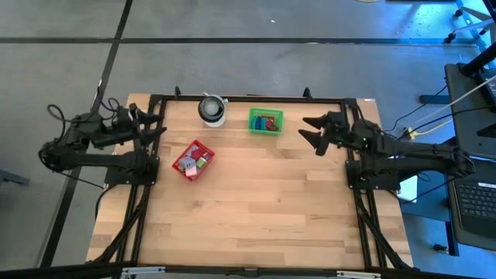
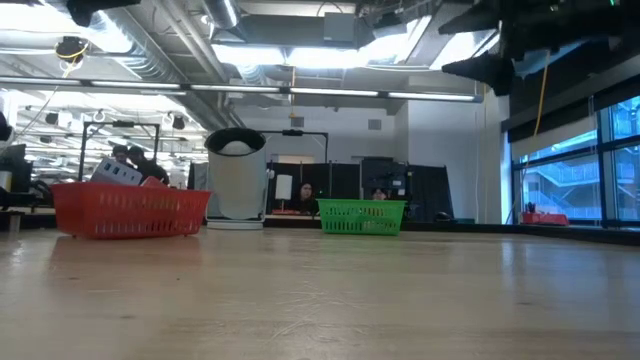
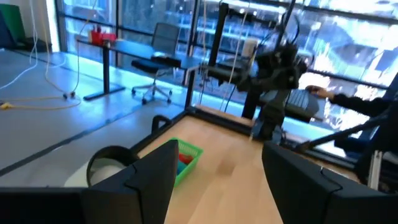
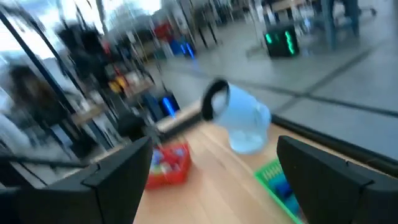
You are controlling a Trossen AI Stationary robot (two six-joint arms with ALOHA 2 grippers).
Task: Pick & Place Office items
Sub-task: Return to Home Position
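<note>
The office items are tiny blocky pieces lying in two baskets. Lavender, green and pink pieces [image 1: 191, 160] sit in the red mesh basket [image 1: 193, 160]. Blue, red and teal pieces [image 1: 267, 122] sit in the green rectangular basket [image 1: 266, 113]. My left gripper [image 1: 157, 124] hangs open above the table's left edge, left of the red basket. My right gripper [image 1: 303, 129] is open above the table, right of the green basket. In the left wrist view my left gripper [image 3: 214, 186] faces the green basket [image 3: 185, 160]. In the right wrist view my right gripper [image 4: 214, 180] faces the red basket [image 4: 168, 165].
A white cylinder with a black rim [image 1: 211, 110] stands near the far edge between the two baskets, also in the low view [image 2: 236, 180]. A black frame [image 1: 248, 98] runs around the table. The wooden top [image 1: 256, 201] toward the near edge is bare.
</note>
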